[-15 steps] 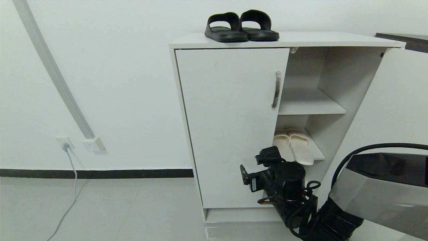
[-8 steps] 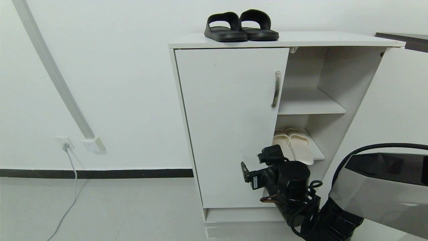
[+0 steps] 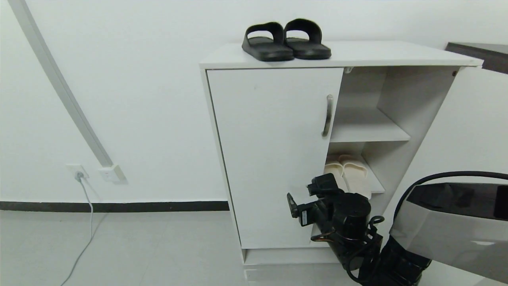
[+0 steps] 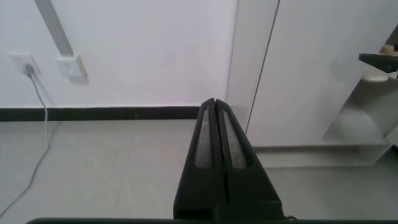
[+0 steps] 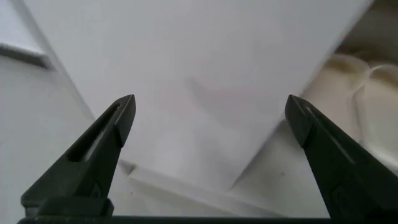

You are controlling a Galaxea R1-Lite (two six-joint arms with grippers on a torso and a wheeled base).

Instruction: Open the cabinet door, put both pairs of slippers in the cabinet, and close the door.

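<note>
Right end effector [image 3: 303,194] released, jaws wide, low before the shut left door [image 3: 274,155] — cream slippers [image 3: 353,172] just behind it on the lower shelf [image 3: 377,184]. Black slippers [image 3: 286,39] sit well above, atop the cabinet [image 3: 397,53]. Left end effector [image 4: 214,109] clenched.

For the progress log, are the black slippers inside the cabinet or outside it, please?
Outside: the black slippers rest on the cabinet top; the white slippers lie on a shelf inside.
</note>
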